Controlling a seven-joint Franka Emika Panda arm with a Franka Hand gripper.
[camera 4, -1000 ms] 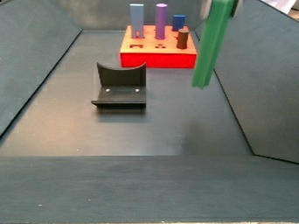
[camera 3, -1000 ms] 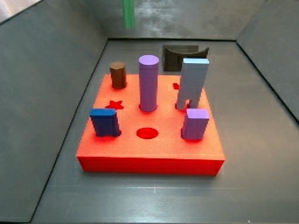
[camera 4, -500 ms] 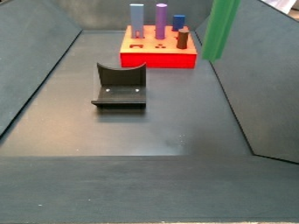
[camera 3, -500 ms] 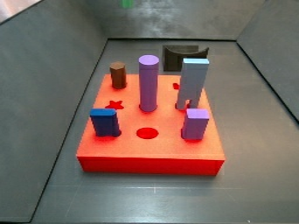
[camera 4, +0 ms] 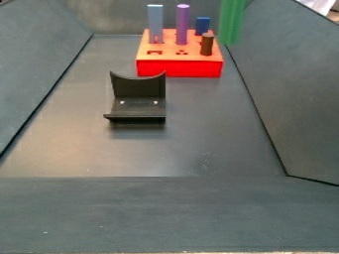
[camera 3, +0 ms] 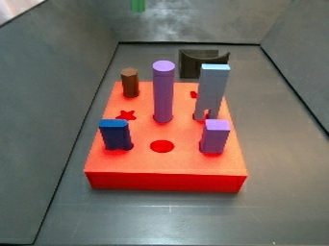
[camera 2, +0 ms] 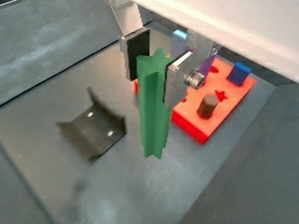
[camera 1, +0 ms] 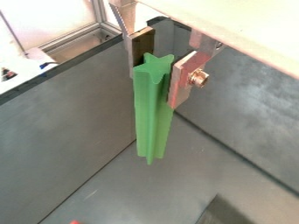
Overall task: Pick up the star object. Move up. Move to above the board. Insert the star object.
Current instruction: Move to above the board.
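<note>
Gripper [camera 1: 158, 66], seen in both wrist views, closed on the upper end of the star object [camera 1: 152, 109], which hangs upright between the silver fingers [camera 2: 179, 75], clear of the floor. In a side view the star object [camera 4: 233, 20] now appears farther back and higher than half a second ago, just beside the far corner of the board [camera 4: 181, 63]. The fixture [camera 4: 135, 97] stands nearer, unmoved. The board's pegs are unchanged.
</note>
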